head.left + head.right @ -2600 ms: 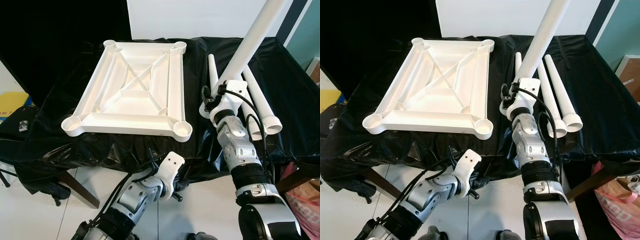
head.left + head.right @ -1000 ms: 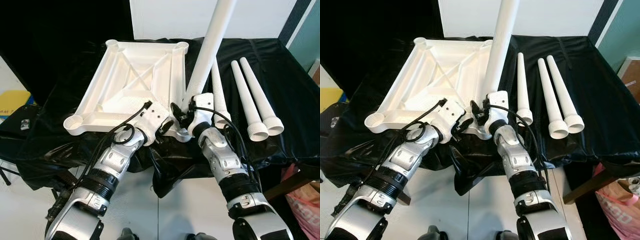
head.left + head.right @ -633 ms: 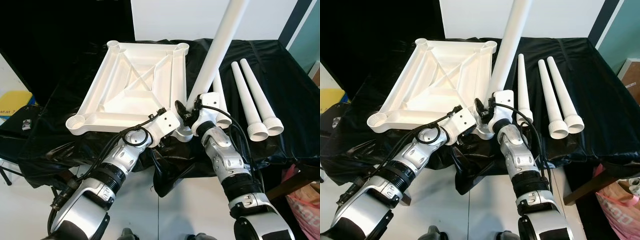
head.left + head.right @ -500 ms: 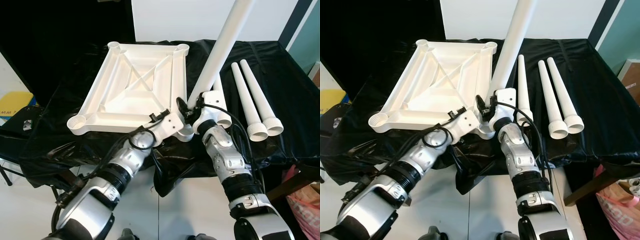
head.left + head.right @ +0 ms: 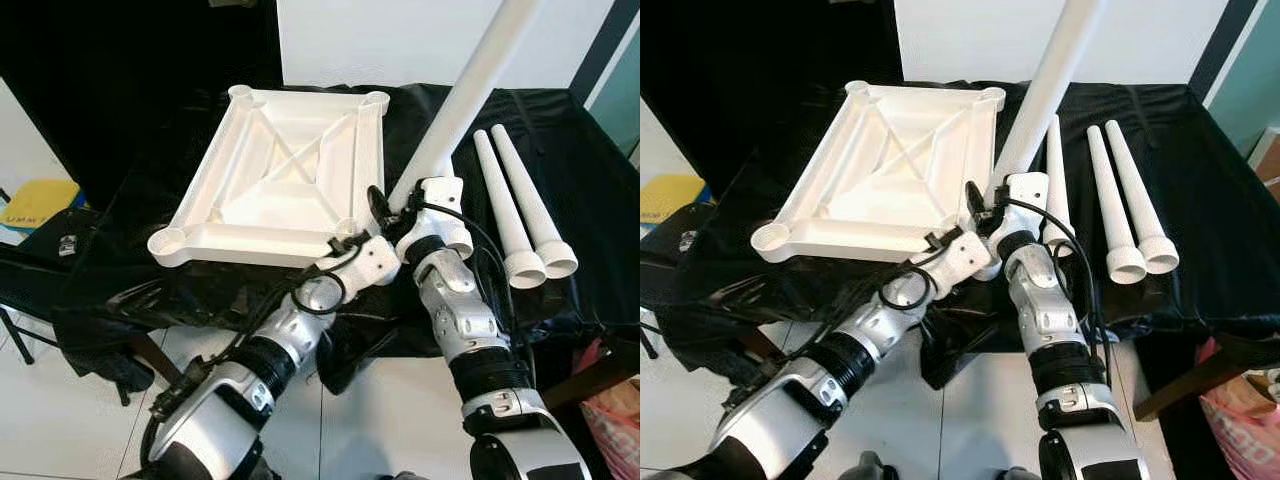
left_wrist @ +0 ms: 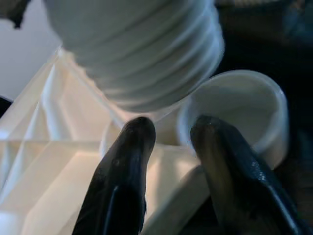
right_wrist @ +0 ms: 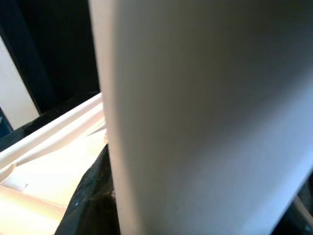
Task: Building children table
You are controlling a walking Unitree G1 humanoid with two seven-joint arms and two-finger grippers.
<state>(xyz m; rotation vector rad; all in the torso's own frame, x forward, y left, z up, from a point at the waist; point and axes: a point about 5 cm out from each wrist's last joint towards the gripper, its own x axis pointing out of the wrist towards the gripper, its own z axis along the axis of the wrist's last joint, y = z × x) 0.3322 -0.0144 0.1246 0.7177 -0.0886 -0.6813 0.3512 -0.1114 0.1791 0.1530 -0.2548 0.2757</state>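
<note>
White tabletop [image 5: 285, 185] lying upside down on the counter [image 5: 560, 170] draped in black sheeting, ribs and diagonal braces facing up, a round socket at each corner; near right corner socket [image 6: 234, 110] mostly hidden in the head views behind the two wrists.

Right hand [image 5: 398, 205] closed on a white leg [image 5: 470, 85], held steeply tilted, upper end cut off by the top edge of the picture; lower end hidden in the head views behind the wrist housing; fingers themselves hard to make out there. In the right wrist view, leg [image 7: 210, 117] so close as to be a blurred pale mass, with a dark finger edge [image 7: 95, 196] just visible beside it.

Left hand [image 6: 171, 152] at the near right corner of the tabletop, two black fingers [image 6: 124, 171] slightly parted, holding nothing; threaded end of the leg [image 6: 146, 54] hanging just above the fingertips and the socket; cannot tell whether thread and socket touch.

Three more white legs on the sheeting to the right of the tabletop: one [image 5: 1055, 170] partly hidden behind the right wrist, two [image 5: 520, 210] lying side by side, well apart from the tabletop, open ends toward the robot.

Yellow object [image 5: 40, 200] at far left, low down, partly cut off.
</note>
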